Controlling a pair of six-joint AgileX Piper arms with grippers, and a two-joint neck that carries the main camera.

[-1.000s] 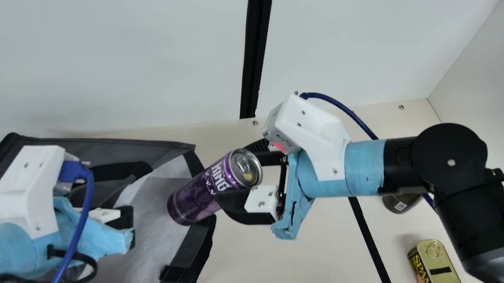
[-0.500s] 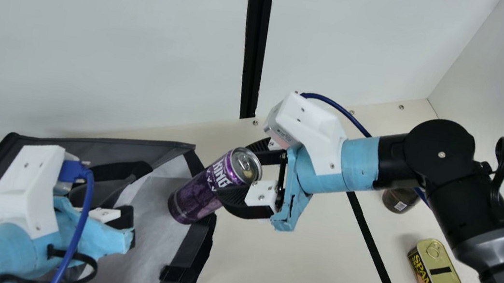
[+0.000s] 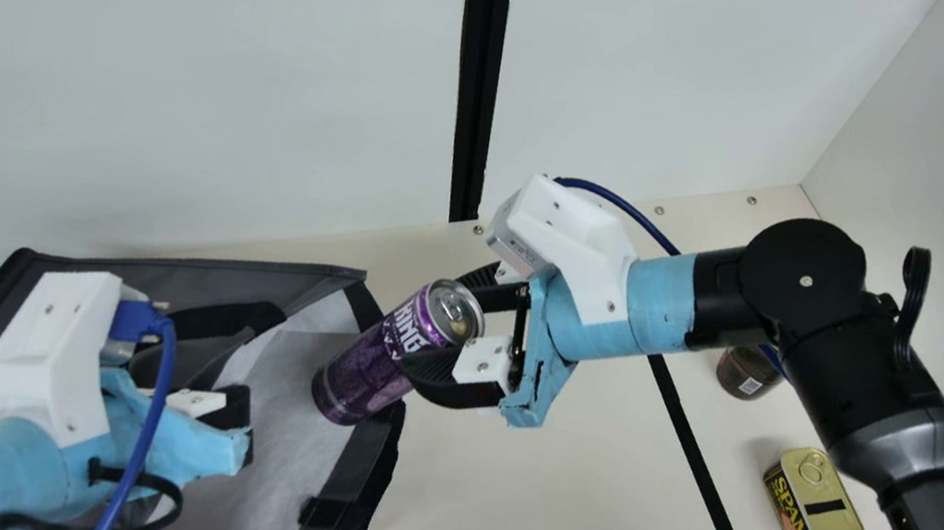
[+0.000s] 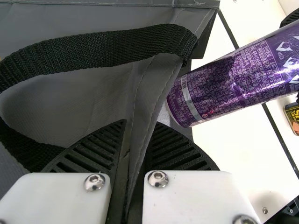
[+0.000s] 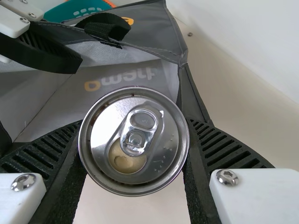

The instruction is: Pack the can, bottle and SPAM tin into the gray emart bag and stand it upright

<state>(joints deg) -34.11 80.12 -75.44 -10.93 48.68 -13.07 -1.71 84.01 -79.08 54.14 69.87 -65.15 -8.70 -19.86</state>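
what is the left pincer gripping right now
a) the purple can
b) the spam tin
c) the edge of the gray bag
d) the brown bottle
C: in the left wrist view, the left pincer has its two ribbed fingers closed on a fold of the gray bag's edge.

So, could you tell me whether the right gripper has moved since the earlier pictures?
Yes, slightly: the right gripper has shifted leftward in the main view, judged against the black wall strip.
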